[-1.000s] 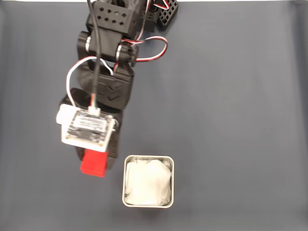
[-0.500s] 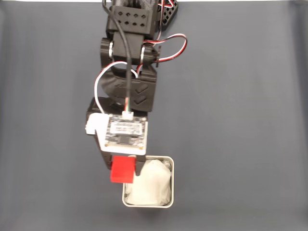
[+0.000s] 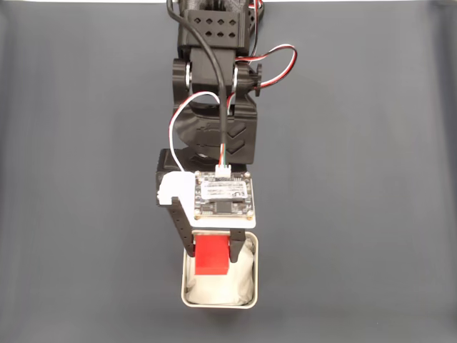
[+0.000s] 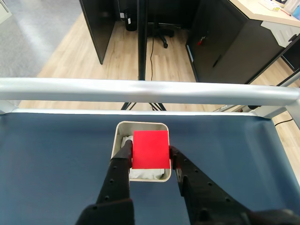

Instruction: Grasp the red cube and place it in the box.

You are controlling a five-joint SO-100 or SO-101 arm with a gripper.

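In the fixed view the black two-finger claw (image 3: pixel 212 251) is clenched on the small bright red cube (image 3: pixel 211 256), one finger against each side. Directly under the fingertips sits the small square metal box (image 3: pixel 251 296) with its silver rim and white crumpled lining; the cube hangs over the part of the opening nearest the arm, and more of the lining lies beyond the fingertips. The dark grey table mat (image 3: pixel 357 179) spreads to either side of the claw.

In the wrist view the claw (image 4: pixel 150 152) grips the cube (image 4: pixel 150 149) between both fingers, and the box (image 4: pixel 139 125) lies straight ahead and below, its rim framing the cube. To release well, I would ease the claw slightly further over the box's centre, then part the fingers gently so the cube drops clear of the rim.
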